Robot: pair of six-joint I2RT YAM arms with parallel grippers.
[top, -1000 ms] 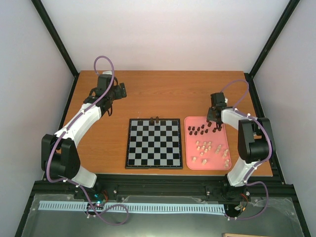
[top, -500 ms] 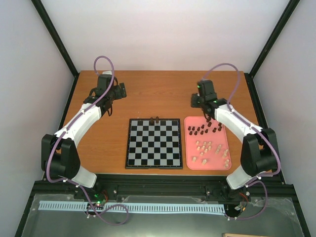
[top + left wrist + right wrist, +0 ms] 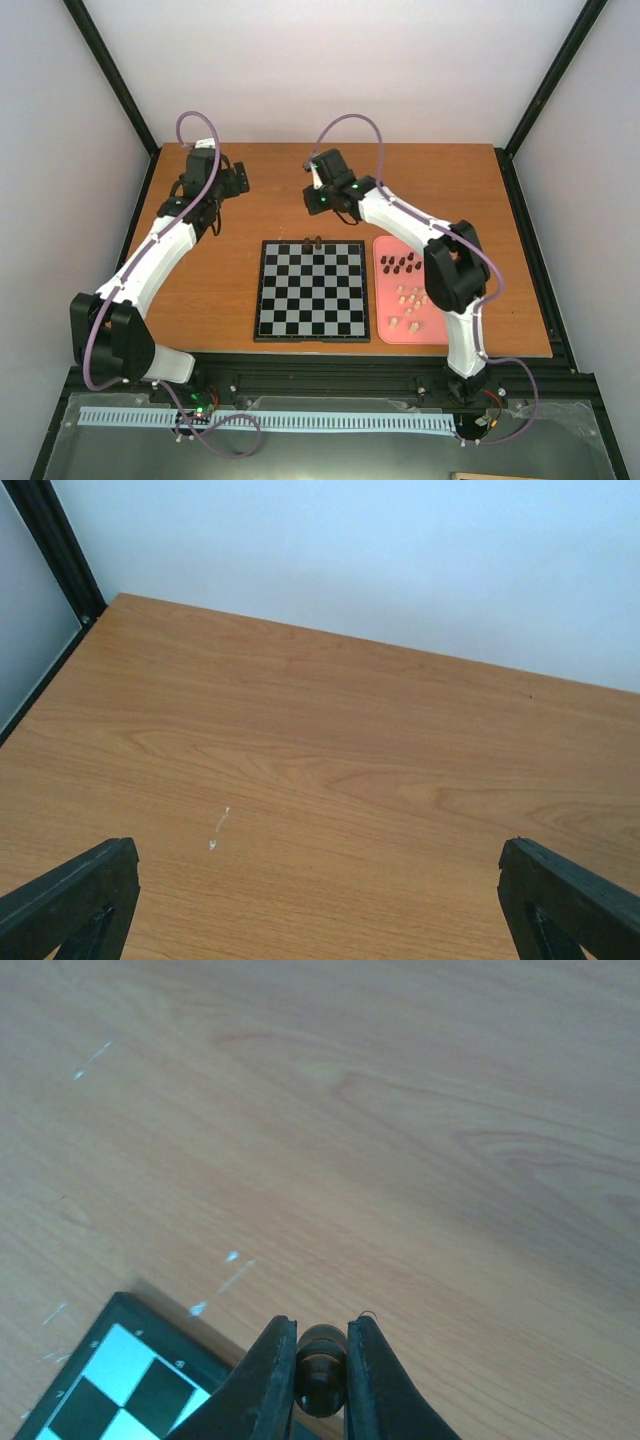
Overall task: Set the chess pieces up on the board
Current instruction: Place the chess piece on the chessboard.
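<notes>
The checkered board point(image 3: 312, 290) lies flat at the table's middle, with two dark pieces point(image 3: 314, 241) on its far edge. My right gripper point(image 3: 318, 200) is beyond the board's far edge, shut on a dark chess piece point(image 3: 321, 1370). A corner of the board point(image 3: 120, 1380) shows at the lower left of the right wrist view. The remaining dark pieces point(image 3: 398, 265) and pale pieces point(image 3: 410, 300) lie on the pink tray point(image 3: 385, 330). My left gripper point(image 3: 238, 180) is open and empty over bare wood at the far left; its fingertips point(image 3: 75, 900) are wide apart.
The right arm point(image 3: 445, 270) reaches over the pink tray and hides part of it. Black frame posts stand at the table's far corners point(image 3: 150, 150). White walls close the back and sides.
My right gripper has swung from the pink tray leftward to beyond the board's far edge, carrying a dark piece. The left arm has shifted slightly farther back.
</notes>
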